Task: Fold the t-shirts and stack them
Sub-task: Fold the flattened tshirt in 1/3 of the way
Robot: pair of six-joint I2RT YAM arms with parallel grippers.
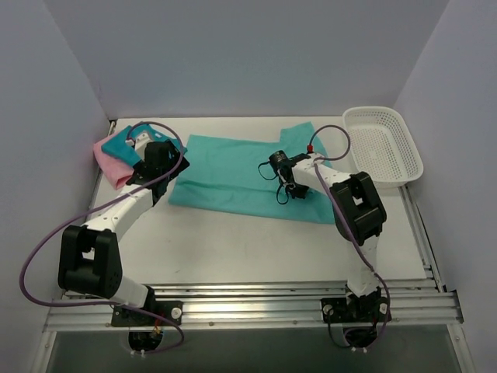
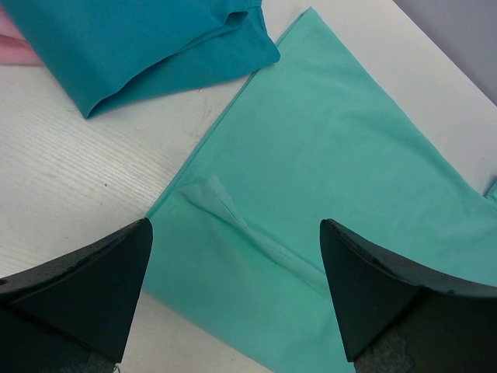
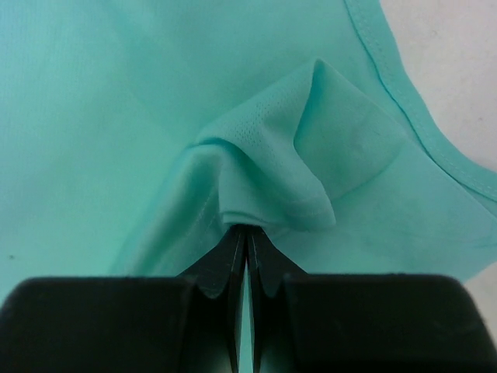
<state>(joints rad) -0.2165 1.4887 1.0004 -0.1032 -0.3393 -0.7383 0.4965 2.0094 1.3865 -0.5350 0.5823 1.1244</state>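
A light sea-green t-shirt (image 1: pixel 233 177) lies spread flat across the middle of the table. My right gripper (image 1: pixel 279 166) is shut on a pinched-up fold of that shirt (image 3: pixel 264 179), and the cloth bunches at the tips of the right gripper (image 3: pixel 247 227). My left gripper (image 1: pixel 165 177) hovers open over the shirt's left edge (image 2: pixel 334 155), and nothing lies between the fingers of the left gripper (image 2: pixel 235 233). A folded teal-blue t-shirt (image 1: pixel 124 144) (image 2: pixel 140 47) rests on a pink t-shirt (image 1: pixel 112 167) (image 2: pixel 12 39) at the back left.
A white mesh basket (image 1: pixel 384 144) stands at the back right corner. Bare white table (image 1: pixel 233 241) runs along the front between the shirt and the arm bases. Walls close in the left, back and right sides.
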